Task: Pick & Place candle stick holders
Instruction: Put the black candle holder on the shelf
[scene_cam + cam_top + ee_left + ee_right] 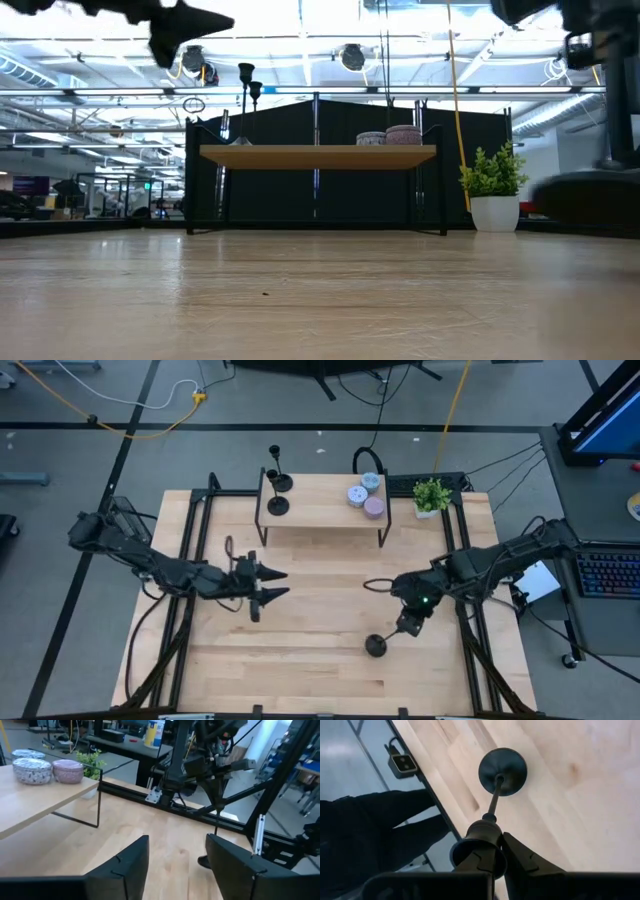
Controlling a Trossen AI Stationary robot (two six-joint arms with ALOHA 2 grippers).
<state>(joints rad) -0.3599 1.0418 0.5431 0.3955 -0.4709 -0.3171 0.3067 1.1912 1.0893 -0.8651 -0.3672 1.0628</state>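
I'm working over a pale wooden table [300, 650] with a black frame around it, in a big open room with grey floor, cables and ceiling lights.

I count three candle stick holders. Two [277, 482] stand on the small raised shelf [320, 510] ahead of my left gripper [275, 583]. The third candle stick holder [376, 645] hangs tilted from my right gripper [496, 851], whose fingers are clamped together on its top cup; its disc base is above the wood.

My left gripper hangs above the table with its fingers [127, 865] apart and nothing between them. In the left wrist view the right arm and the held holder's stem show beyond it.

Also on the shelf, further along from the two holders, are three round pucks [365, 495], close together. One green potted plant [431, 496] stands just past the shelf's end. None of these holds anything that I can see.
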